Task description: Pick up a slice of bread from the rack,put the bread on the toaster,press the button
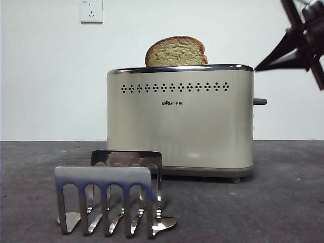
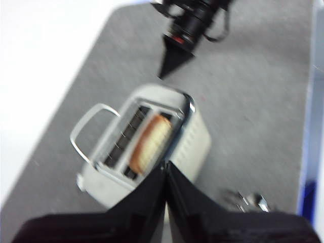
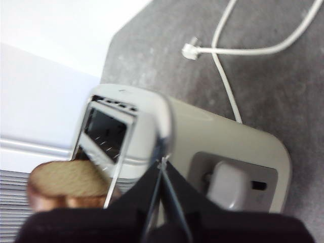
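The cream toaster point(image 1: 182, 126) stands mid-table. The slice of bread point(image 1: 175, 51) stands upright in one of its top slots, its domed top sticking out. The steel rack point(image 1: 104, 197) stands in front of the toaster and holds nothing. The grey button point(image 1: 259, 101) juts from the toaster's right end. My right gripper point(image 1: 260, 67) is shut, in the air just above and right of that end; its wrist view point(image 3: 162, 163) shows the button point(image 3: 228, 185) and bread point(image 3: 63, 182) below. My left gripper point(image 2: 166, 166) is shut and empty, high over the toaster point(image 2: 195, 142) and bread point(image 2: 150, 143).
A white power cable and plug point(image 3: 192, 50) lie on the grey table behind the toaster. A white wall socket point(image 1: 91, 11) is on the back wall. The rack point(image 2: 248, 201) shows beside the toaster in the left wrist view.
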Motion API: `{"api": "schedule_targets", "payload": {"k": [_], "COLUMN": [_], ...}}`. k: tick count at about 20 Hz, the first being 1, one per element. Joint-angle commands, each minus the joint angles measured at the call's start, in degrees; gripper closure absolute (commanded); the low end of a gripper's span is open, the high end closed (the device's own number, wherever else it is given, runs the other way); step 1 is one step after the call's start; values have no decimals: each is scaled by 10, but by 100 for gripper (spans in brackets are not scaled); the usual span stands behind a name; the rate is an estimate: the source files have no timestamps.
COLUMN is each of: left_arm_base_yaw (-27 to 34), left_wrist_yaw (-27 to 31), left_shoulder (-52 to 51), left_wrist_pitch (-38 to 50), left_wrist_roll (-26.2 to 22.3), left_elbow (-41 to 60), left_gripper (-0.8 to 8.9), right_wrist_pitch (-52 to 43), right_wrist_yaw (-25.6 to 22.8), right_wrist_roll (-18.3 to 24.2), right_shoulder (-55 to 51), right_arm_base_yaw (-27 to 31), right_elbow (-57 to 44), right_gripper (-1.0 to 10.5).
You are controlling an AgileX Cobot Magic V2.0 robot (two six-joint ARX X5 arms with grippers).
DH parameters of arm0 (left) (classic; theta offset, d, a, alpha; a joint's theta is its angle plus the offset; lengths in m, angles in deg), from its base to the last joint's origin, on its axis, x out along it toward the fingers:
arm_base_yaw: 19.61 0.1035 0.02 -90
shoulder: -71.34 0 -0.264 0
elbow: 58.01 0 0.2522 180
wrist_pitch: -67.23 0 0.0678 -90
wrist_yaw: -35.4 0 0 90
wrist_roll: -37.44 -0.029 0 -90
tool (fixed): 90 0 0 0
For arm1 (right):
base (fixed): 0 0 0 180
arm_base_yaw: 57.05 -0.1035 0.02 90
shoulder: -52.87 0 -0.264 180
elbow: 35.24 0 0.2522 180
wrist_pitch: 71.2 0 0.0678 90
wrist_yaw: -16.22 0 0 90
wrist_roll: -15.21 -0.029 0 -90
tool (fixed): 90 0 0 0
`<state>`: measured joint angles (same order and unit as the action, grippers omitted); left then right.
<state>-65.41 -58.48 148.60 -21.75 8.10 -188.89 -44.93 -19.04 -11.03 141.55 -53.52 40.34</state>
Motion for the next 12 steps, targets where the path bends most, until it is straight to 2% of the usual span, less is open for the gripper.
{"api": "schedule_targets", "payload": {"k": [1, 6, 12], "left_arm_base_yaw": [-4, -4, -2], "left_wrist_yaw": [25, 31, 39], "left_shoulder": [1, -1, -1], "left_wrist_pitch": [-4, -4, -4], "left_wrist_roll": [55, 91, 197], "left_elbow": [1, 1, 1], "left_gripper": [820, 821, 819], "right_wrist_pitch": [13, 61, 124], "right_wrist_yaw": [3, -18, -57], "right_wrist_roll": [0, 37, 93], "right_shoulder": [21, 28, 34], "right_arm_base_yaw": [-1, -1, -2], "right_elbow": [12, 16, 16], "right_gripper": [954, 954, 954]}}
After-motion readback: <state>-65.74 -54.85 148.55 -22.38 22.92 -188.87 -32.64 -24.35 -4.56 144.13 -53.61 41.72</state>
